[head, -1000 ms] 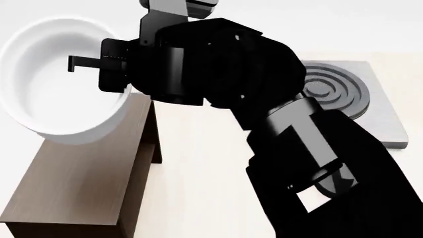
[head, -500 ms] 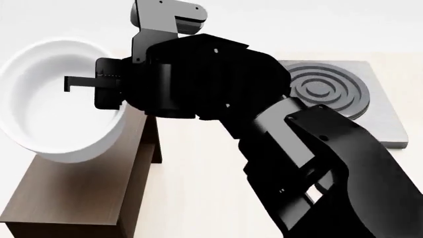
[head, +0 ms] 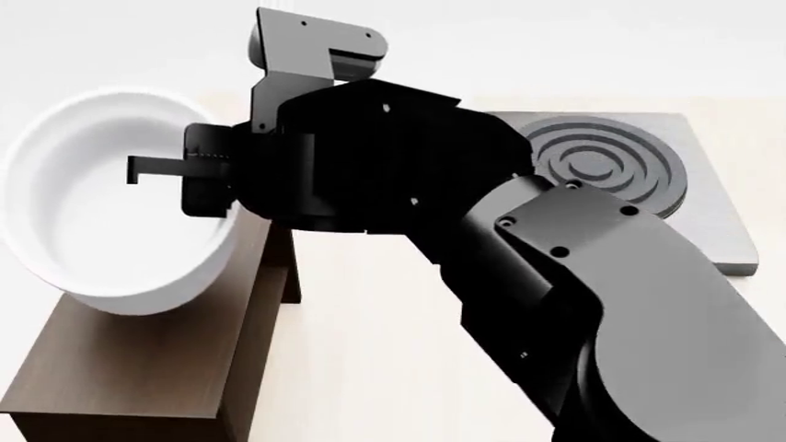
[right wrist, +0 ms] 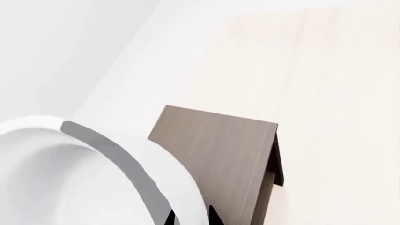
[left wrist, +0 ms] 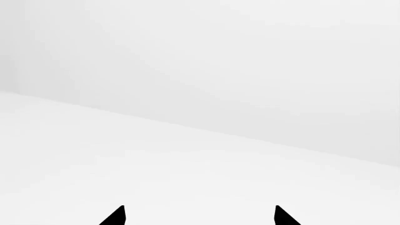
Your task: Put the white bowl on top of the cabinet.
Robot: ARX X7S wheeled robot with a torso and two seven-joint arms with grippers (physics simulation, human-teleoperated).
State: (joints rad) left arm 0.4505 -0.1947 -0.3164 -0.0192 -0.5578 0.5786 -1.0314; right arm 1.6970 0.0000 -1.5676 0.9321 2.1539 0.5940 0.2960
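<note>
The right gripper (head: pixel 215 175) holds the white bowl (head: pixel 110 203) by its rim, jaws closed on the wall, tilted above the cabinet (head: pixel 147 368), evidently for placement. Left gripper (left wrist: pixel 198 218): tips apart, holding nothing.

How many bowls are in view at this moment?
1. A single white bowl is held by its rim in the right gripper above the cabinet. The right arm blocks much of the table, so another could be hidden.
</note>
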